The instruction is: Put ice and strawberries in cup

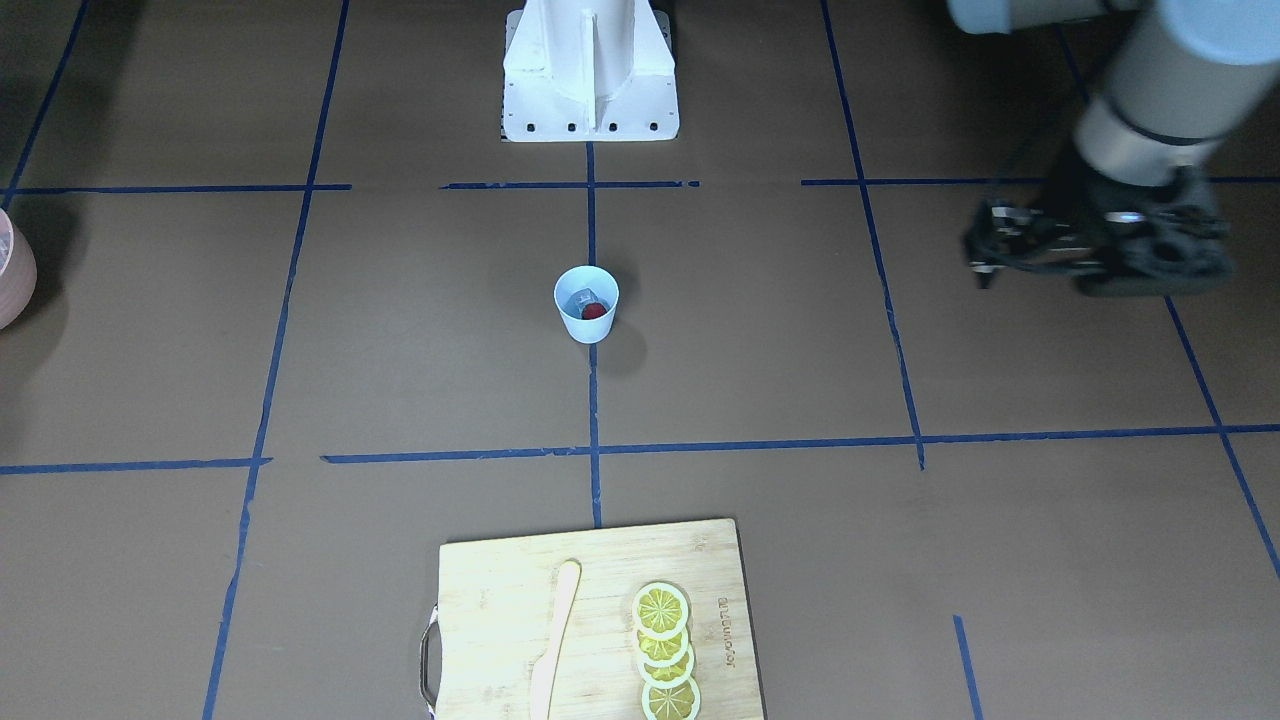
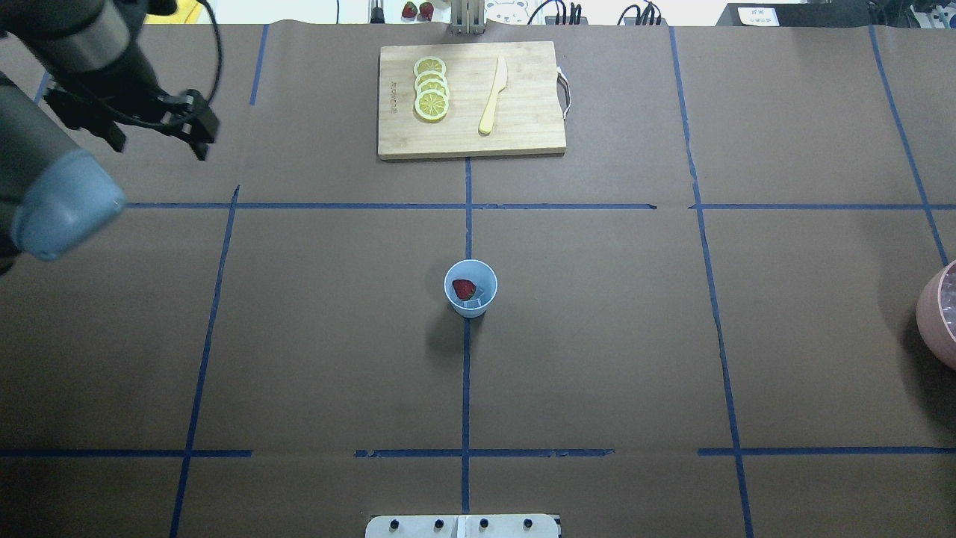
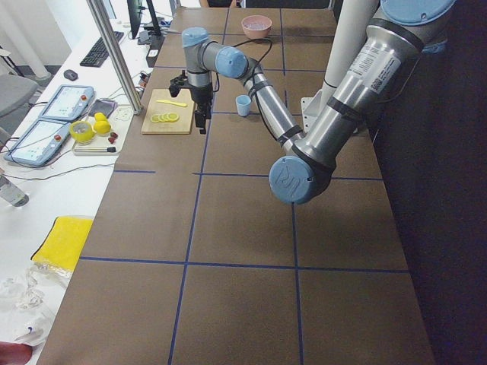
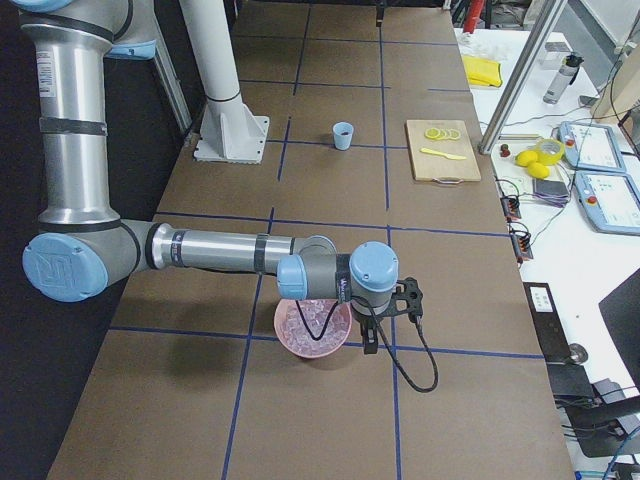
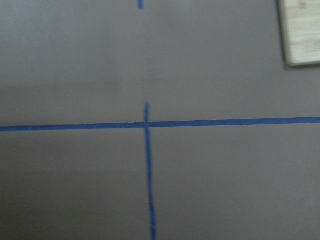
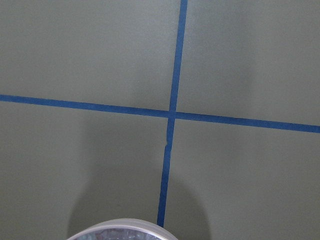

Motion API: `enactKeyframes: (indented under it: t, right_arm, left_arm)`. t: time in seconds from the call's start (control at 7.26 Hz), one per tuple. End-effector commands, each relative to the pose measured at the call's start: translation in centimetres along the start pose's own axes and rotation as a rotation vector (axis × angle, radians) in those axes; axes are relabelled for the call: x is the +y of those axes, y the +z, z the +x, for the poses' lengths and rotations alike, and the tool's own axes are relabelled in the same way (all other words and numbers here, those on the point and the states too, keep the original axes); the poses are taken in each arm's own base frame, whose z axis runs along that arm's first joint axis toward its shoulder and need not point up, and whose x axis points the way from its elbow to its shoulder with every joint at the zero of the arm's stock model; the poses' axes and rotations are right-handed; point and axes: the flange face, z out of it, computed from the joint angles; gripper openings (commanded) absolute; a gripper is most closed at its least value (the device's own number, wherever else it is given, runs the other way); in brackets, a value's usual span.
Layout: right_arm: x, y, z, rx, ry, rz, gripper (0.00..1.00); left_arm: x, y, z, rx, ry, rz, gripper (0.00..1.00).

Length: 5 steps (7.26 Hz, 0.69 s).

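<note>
The light-blue cup [image 1: 586, 318] [image 2: 470, 305] stands upright at the table's centre on the blue tape line. Inside it lie a dark-red strawberry [image 1: 594, 311] [image 2: 464, 288] and a pale piece of ice [image 1: 583, 296]. My left gripper [image 2: 202, 127] [image 1: 982, 250] hovers far from the cup, beside the cutting board, open and empty. My right gripper [image 4: 383, 322] shows only in the exterior right view, next to the pink bowl of ice [image 4: 313, 325]. It is open.
A wooden cutting board [image 2: 523, 134] [image 1: 490, 590] at the far side carries several lemon slices [image 2: 431, 88] and a wooden knife [image 2: 493, 96]. The pink bowl [image 2: 930, 314] [image 1: 18, 285] sits well in from the table's edge on my right; its rim shows in the right wrist view [image 6: 120, 234].
</note>
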Motion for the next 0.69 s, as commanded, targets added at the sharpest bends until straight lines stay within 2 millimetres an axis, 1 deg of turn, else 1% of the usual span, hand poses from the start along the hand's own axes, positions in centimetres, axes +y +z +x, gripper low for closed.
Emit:
enactKeyframes:
  t: [0.0, 0.14, 0.28, 0.41, 0.55]
  right_arm:
    - [0.1, 0.0, -0.1, -0.009, 0.004, 0.001, 0.99]
    - [0.0, -0.3, 0.0, -0.009, 0.005, 0.007, 0.99]
    - [-0.2, -0.3, -0.2, -0.009, 0.002, 0.008, 0.99]
    - [-0.2, -0.4, -0.2, -0.009, 0.002, 0.01, 0.99]
    - [-0.2, -0.5, -0.3, -0.009, -0.001, 0.011, 0.99]
  left_arm:
    - [-2.2, 1.1, -14.7, 0.061, 0.023, -0.09, 1.0]
    - [-3.0, 2.4, -20.9, 0.095, 0.047, -0.124, 1.0]
    - [-2.8, 4.2, -26.5, 0.105, 0.063, -0.148, 1.0]
    - [-0.6, 7.5, -31.2, 0.112, 0.076, -0.132, 1.0]
    - [1.9, 12.4, -34.5, 0.148, 0.091, -0.093, 1.0]
